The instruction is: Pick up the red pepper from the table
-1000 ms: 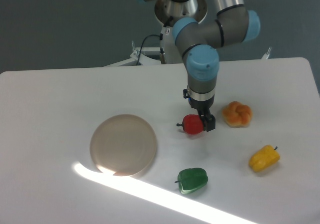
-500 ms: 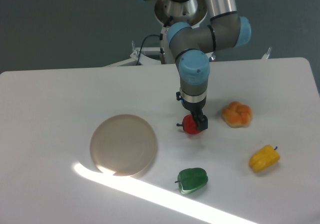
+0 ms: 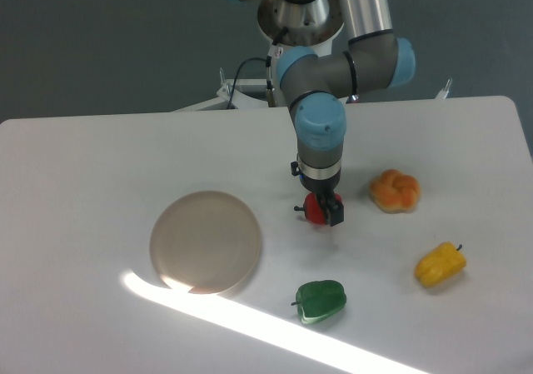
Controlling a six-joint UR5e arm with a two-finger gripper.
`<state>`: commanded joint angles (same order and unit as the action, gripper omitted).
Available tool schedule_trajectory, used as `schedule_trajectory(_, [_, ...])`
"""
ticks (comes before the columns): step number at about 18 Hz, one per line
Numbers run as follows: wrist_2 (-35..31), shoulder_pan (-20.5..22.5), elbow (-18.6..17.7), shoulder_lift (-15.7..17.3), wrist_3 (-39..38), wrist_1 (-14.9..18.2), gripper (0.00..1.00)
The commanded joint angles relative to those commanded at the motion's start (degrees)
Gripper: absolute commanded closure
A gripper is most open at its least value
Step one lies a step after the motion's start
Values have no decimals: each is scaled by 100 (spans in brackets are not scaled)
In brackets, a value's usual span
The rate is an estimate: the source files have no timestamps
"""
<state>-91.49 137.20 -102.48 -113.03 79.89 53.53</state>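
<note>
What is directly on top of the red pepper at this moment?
The gripper stands over the red pepper and covers most of it. Only its left side and dark stem show; its top and the finger contact are hidden.

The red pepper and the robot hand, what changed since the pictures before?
The gripper slid left over the red pepper, which now shows only partly between its fingers; whether it is gripped yet is unclear. The pepper stayed on the table. The plate, green pepper, yellow pepper and orange bun did not move.
</note>
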Motion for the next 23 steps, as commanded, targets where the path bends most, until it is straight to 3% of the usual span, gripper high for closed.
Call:
schedule_trajectory(4, [9,0,62,-44,9,0,1])
schedule_trajectory(7, [9,17,105,-53,18,9,27])
schedule_trajectory(10, [9,53,167,-44,96,9,59])
schedule_trajectory(11, [9,53,211,-44,105,17,64])
schedule_trajectory(16, [0,70,552,-27,105,70,65])
schedule_trajectory(23, [18,97,2037,-140,158,843,65])
